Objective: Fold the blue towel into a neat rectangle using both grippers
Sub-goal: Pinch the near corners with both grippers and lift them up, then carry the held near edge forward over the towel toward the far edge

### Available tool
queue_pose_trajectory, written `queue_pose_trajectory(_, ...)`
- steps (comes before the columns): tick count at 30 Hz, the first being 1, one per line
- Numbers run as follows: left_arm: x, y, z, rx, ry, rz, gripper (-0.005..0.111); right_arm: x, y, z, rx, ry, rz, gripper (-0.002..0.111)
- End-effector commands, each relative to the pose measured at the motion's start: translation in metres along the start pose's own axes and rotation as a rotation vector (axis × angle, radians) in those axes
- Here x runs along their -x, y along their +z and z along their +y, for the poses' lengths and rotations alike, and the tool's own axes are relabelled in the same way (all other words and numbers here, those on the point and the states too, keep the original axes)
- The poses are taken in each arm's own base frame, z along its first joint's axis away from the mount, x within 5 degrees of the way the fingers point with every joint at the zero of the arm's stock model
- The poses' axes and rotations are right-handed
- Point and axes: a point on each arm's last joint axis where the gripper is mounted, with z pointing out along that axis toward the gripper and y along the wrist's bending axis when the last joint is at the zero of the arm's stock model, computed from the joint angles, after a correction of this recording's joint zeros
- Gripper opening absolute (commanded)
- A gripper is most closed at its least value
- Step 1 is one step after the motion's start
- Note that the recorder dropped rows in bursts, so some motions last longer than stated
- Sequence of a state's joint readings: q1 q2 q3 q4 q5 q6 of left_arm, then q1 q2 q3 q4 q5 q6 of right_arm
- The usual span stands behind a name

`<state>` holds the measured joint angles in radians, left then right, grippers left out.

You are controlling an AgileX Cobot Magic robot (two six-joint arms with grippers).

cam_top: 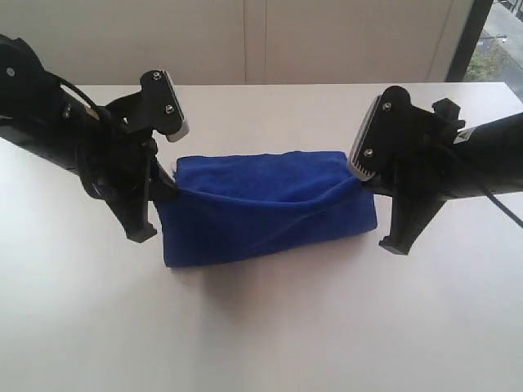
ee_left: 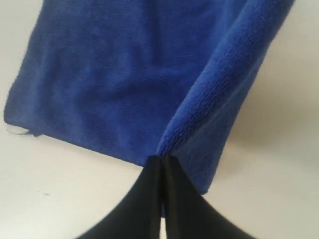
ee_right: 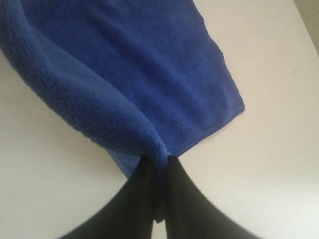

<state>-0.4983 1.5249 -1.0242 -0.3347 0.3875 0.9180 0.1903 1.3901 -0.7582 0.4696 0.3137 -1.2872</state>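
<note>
Gripping blue towel (cam_top: 261,216) edge: left hand (ee_left: 161,160) clamped | right hand (ee_right: 159,162) clamped | lower layer flat on table (cam_top: 261,335)

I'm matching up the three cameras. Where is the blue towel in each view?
Exterior view: blue towel mid-picture, between both arms.
Left wrist view: fills much of it, raised edge pinched in the left pincer.
Right wrist view: likewise, edge pinched in the right pincer.
Shared landmark: that raised edge.
</note>
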Motion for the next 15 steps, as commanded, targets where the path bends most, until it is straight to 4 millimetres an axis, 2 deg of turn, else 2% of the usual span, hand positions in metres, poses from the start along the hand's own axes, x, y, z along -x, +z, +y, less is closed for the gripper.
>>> queue_pose_trajectory(1, 0.006, 0.006, 0.008, 0.042, -0.011, -0.023, 0.000, 0.001, 0.011, -0.005, -0.006, 0.010, 0.010, 0.005)
queue_pose_trajectory(4, 0.002, 0.008, 0.004, -0.006, -0.001, 0.013, 0.000, -0.001, 0.011, 0.000, 0.047, 0.011, 0.027, 0.005)
queue_pose_trajectory(8, -0.006, 0.006, -0.009, -0.149, 0.014, 0.108, 0.000, -0.005, 0.008, 0.014, 0.203, -0.009, 0.077, 0.005)
queue_pose_trajectory(13, -0.019, 0.002, -0.023, -0.284, 0.009, 0.215, 0.000, -0.006, -0.012, 0.027, 0.338, -0.032, 0.102, 0.005)
queue_pose_trajectory(15, -0.025, -0.002, -0.030, -0.295, -0.005, 0.227, 0.000, -0.006, -0.020, 0.031, 0.382, -0.033, 0.108, 0.000)
